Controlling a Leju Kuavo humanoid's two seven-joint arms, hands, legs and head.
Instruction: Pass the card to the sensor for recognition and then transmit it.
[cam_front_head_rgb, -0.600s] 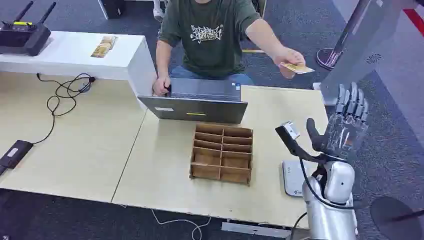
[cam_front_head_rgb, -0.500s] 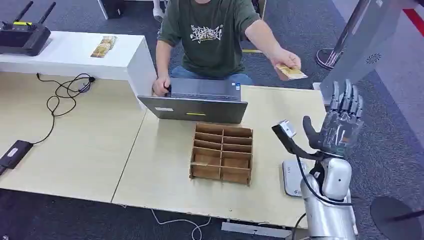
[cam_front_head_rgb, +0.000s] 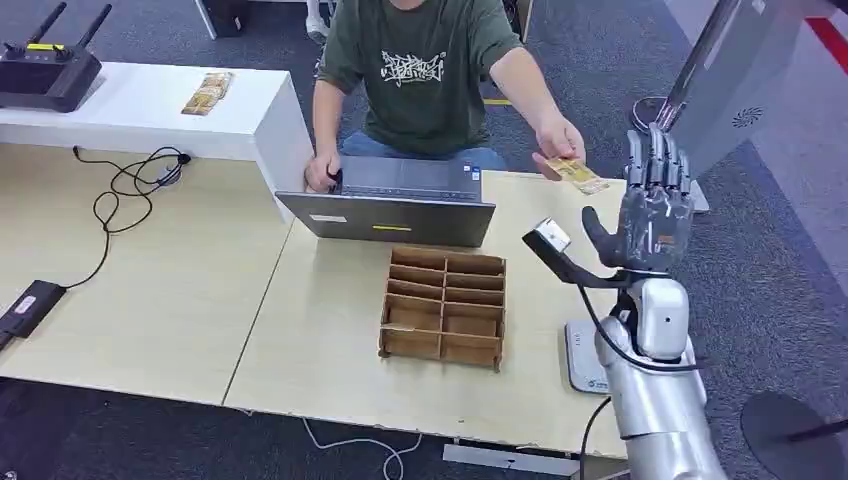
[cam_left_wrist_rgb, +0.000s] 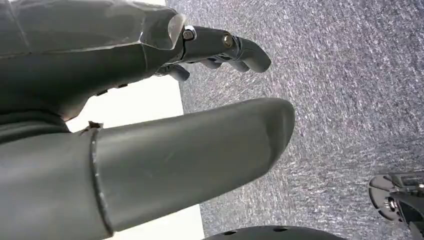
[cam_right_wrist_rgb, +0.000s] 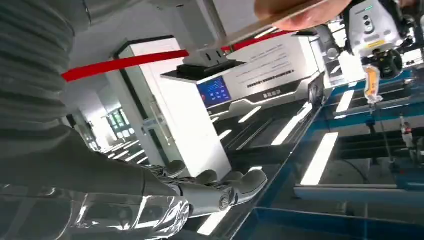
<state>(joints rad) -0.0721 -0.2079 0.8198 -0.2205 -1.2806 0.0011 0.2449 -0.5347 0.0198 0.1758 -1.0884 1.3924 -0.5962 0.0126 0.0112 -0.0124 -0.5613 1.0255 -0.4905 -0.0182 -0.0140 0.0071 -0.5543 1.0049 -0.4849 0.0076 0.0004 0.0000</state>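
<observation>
A person in a green shirt sits behind the table and holds out a yellow card (cam_front_head_rgb: 577, 175) in one hand (cam_front_head_rgb: 556, 143). My right hand (cam_front_head_rgb: 652, 210) is raised upright over the table's right end, fingers straight and apart, holding nothing, a short way right of the card. In the right wrist view the card (cam_right_wrist_rgb: 280, 15) and the person's fingers show edge-on beyond my right hand (cam_right_wrist_rgb: 210, 192). The white sensor pad (cam_front_head_rgb: 582, 355) lies on the table near my right forearm. My left hand (cam_left_wrist_rgb: 165, 125) hangs over grey carpet with nothing in it.
A wooden slotted organizer (cam_front_head_rgb: 444, 305) stands mid-table, a grey laptop (cam_front_head_rgb: 393, 205) behind it. A grey kiosk (cam_front_head_rgb: 735, 80) rises at the right. At the left are a black cable (cam_front_head_rgb: 130, 190), a black device (cam_front_head_rgb: 30, 305) and a white counter (cam_front_head_rgb: 150, 105) with a radio unit (cam_front_head_rgb: 45, 70).
The person's hand brought the card down and left, closer to the table. My right hand rose and shifted left toward the card.
</observation>
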